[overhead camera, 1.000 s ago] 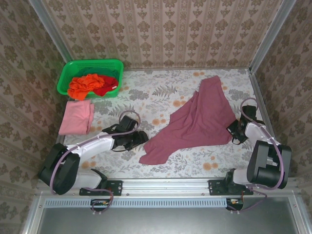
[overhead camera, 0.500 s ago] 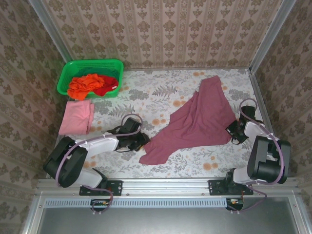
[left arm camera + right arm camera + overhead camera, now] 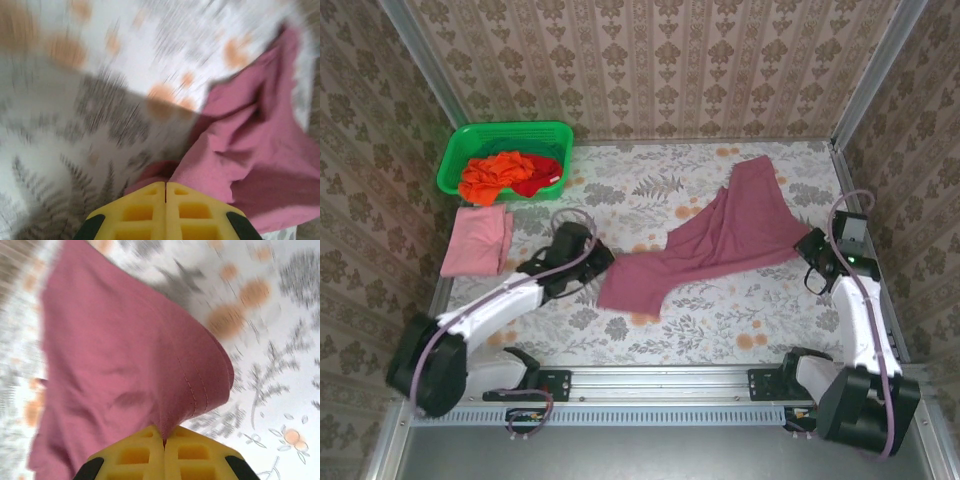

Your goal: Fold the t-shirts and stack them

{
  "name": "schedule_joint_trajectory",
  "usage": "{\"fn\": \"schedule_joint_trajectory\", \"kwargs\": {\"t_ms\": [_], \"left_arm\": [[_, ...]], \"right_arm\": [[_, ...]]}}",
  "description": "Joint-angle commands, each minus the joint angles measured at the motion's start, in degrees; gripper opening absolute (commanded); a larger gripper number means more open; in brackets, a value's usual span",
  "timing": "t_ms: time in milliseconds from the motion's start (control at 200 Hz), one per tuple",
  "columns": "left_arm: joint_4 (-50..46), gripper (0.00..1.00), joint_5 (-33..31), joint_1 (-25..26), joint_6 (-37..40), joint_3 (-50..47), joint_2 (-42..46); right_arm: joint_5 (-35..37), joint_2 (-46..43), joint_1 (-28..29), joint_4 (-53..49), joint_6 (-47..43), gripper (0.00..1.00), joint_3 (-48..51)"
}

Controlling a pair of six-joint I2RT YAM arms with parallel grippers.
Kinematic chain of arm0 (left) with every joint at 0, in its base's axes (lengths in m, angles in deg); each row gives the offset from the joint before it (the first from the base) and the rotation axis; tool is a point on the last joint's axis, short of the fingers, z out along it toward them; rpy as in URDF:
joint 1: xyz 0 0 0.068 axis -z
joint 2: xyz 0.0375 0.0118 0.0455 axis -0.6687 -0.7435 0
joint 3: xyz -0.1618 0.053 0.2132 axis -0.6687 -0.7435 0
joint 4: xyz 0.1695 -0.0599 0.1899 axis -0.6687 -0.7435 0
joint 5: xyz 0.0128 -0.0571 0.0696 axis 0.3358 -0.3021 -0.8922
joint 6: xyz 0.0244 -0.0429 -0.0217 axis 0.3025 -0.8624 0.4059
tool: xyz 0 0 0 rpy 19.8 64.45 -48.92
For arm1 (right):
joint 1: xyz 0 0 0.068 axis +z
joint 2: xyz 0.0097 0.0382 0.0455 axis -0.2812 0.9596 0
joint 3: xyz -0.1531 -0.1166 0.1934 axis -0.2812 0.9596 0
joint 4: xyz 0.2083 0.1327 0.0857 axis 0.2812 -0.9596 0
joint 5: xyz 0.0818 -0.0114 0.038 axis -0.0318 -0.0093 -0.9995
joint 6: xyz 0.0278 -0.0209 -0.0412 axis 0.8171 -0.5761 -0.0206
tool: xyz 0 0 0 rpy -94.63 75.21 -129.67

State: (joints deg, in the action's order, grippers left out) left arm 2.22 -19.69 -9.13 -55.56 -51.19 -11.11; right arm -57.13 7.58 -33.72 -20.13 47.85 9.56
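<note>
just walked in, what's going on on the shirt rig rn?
Both arms have the maroon t-shirt. The left hand is shut on its near-left corner and the right hand is shut on its right edge, with the cloth strung between them over the table. A pink t-shirt lies folded at the left edge. The orange t-shirt and red t-shirt sit in the green basket.
</note>
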Motion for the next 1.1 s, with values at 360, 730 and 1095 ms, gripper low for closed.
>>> {"fn": "schedule_joint_trajectory", "kwargs": {"t_ms": [360, 730, 1095], "left_arm": [[-18.99, 0.0, -15.57, -12.16, 28.13, 26.51, 21.04], [-17.57, 0.0, -7.8, -16.63, 34.4, 45.66, -3.3], [-17.86, 0.0, 1.34, -23.25, 32.96, 72.71, -21.12]], "right_arm": [[-3.4, -17.3, 0.55, 1.75, -4.0, 0.0, -25.45], [-8.69, 4.61, 1.24, 11.24, -2.92, 0.0, -31.54], [-9.92, 25.88, 4.09, 14.68, -1.17, 0.0, -54.33]]}}
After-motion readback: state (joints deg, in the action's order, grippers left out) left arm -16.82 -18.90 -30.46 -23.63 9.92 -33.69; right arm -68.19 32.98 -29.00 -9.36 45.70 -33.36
